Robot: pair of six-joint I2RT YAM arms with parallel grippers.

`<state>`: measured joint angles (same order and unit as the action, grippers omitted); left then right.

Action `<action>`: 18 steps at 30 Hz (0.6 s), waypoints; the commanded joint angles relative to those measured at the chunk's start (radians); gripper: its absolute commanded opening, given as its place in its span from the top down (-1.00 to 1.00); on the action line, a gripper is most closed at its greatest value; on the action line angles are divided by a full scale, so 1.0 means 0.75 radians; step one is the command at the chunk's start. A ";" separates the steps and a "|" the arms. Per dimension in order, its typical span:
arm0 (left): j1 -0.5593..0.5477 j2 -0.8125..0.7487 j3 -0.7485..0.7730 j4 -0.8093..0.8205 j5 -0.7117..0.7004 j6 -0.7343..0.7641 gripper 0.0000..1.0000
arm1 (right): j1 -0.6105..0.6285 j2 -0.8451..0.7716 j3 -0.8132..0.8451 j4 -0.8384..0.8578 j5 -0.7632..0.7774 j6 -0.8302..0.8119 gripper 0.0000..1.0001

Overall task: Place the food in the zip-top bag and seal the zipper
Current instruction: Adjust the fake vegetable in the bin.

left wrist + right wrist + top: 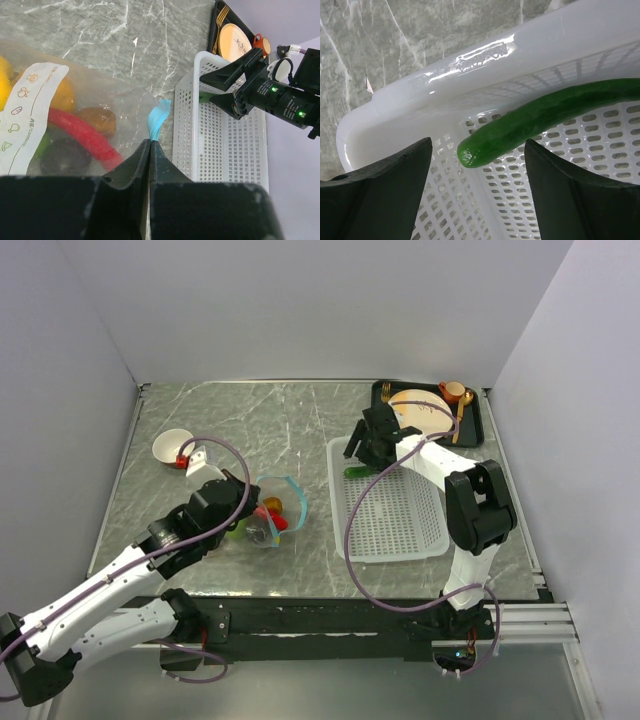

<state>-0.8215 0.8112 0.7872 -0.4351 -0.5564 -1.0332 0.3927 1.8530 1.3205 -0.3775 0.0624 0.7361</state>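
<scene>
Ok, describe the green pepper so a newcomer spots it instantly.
Find the white mesh basket on the table's right half. At its far left corner, below the right gripper's open jaws, lies a long green pepper. It is the only thing in the basket.

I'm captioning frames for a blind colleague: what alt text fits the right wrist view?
A long green pepper lies in a corner of the white mesh basket, its tip framed by the open right gripper. Grey marbled tabletop shows beyond the basket's rim.

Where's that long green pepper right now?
The green pepper lies inside the white basket, at its far left corner in the overhead view, under the right gripper's open fingers.
</scene>
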 commanded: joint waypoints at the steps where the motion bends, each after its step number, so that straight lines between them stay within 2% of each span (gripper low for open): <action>1: 0.005 -0.016 0.024 0.009 -0.029 0.013 0.87 | -0.004 0.006 0.001 0.014 0.031 0.006 -0.61; 15: 0.005 -0.010 0.016 0.009 -0.031 0.007 0.86 | 0.000 0.004 -0.079 0.033 0.058 0.002 -0.59; 16: 0.005 -0.010 0.014 0.009 -0.031 0.007 0.86 | 0.000 0.008 -0.075 0.031 0.054 0.002 -0.58; 17: 0.005 -0.012 0.016 0.007 -0.033 0.007 0.85 | 0.004 0.010 -0.077 0.033 0.052 -0.002 -0.44; 18: 0.005 -0.010 0.014 0.007 -0.033 0.007 0.86 | 0.006 0.006 -0.081 0.035 0.056 -0.004 -0.40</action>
<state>-0.8215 0.8097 0.7872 -0.4355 -0.5564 -1.0340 0.3927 1.8530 1.2552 -0.3668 0.0772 0.7357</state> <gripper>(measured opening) 0.071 0.740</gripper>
